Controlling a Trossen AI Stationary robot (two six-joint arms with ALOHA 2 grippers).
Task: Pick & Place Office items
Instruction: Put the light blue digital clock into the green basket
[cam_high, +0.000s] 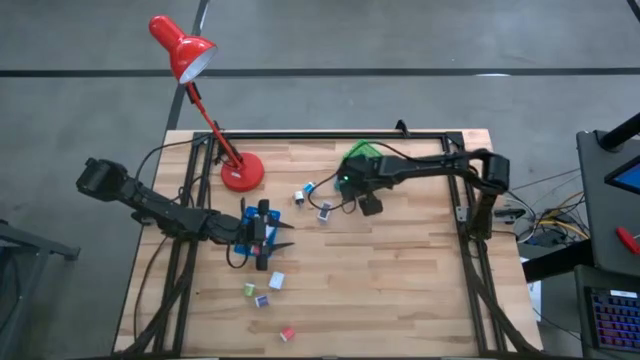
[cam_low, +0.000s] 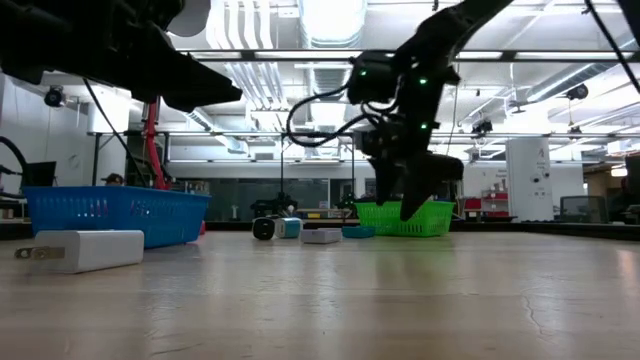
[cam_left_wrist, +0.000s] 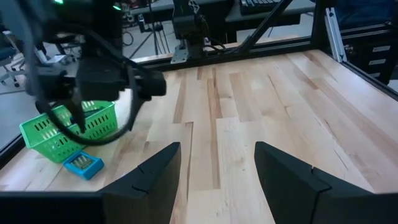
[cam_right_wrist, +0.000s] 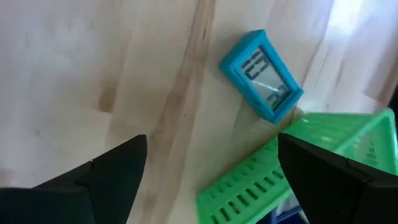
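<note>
Beside the green basket, the right gripper hangs wide open and empty, seemingly between picks; next it must descend onto the teal clock.

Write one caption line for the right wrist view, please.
Open right gripper above the wooden table, near a small teal digital clock beside the green plastic basket.

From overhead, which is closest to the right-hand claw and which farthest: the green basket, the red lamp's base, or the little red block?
Measured from the right gripper:
1. Green basket, just behind it, toward the table's far edge.
2. Red lamp base, off to its left.
3. Red block, far away at the near edge.
</note>
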